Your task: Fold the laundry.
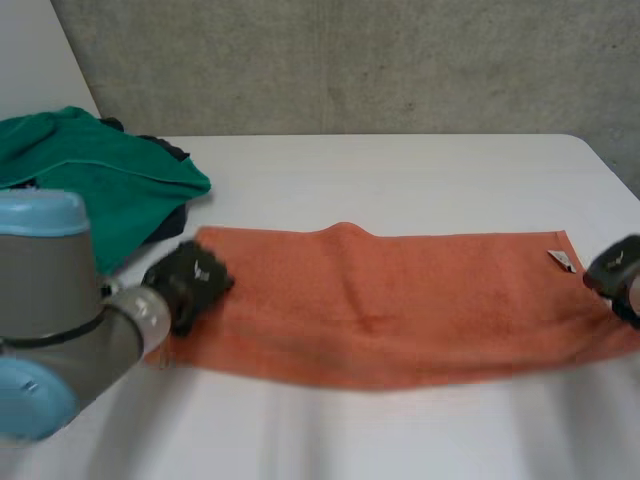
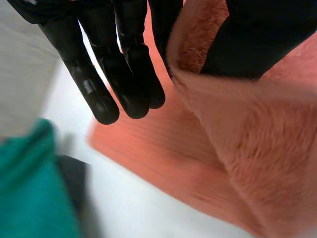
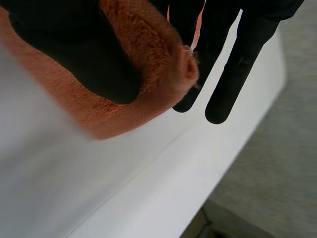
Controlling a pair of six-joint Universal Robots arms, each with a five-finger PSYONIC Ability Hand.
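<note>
head: orange towel (image 1: 400, 300) spread across the table (image 1: 400, 180); left robot hand (image 1: 190, 280) on its left end, right robot hand (image 1: 615, 270) at its right edge; green cloth (image 1: 90, 170) heaped far left | left wrist: left robot hand (image 2: 129, 74) pinches a raised towel fold between thumb and fingers | right wrist: right robot hand (image 3: 89, 64) grips the towel's edge likewise
</note>
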